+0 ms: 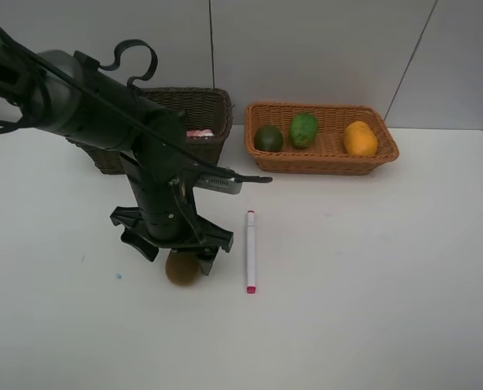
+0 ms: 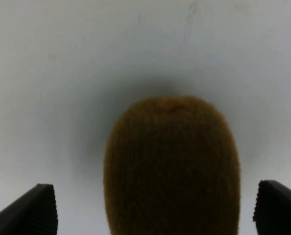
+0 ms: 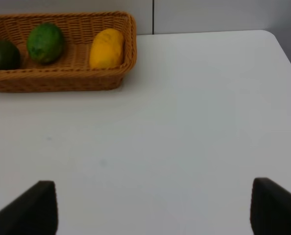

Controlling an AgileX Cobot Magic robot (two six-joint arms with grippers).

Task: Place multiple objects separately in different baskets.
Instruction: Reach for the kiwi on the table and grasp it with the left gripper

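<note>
**Q:** On the white table [image 1: 372,268], where did your left gripper [image 1: 176,253] stand, and how did the fruit look?

**A:** Directly over the brown kiwi [image 2: 172,166], an oval, matte, fuzzy fruit with a small dimple at its far end. Your jaws were spread wide, one ribbed pad on either side of it, neither touching.

**Q:** And what lay around it?

**A:** Just beside the kiwi you had the white-pink marker [image 1: 250,250], lying flat, pink tip nearest the camera. The light wicker basket [image 1: 384,146] held a dark green fruit [image 1: 267,138], a brighter green fruit [image 1: 303,129] and an orange mango [image 1: 360,138]. The dark basket [image 1: 213,101] showed something pink inside.

**Q:** Your right gripper [image 3: 150,208]?

**A:** Jaws spread, nothing between them, over bare table.
</note>
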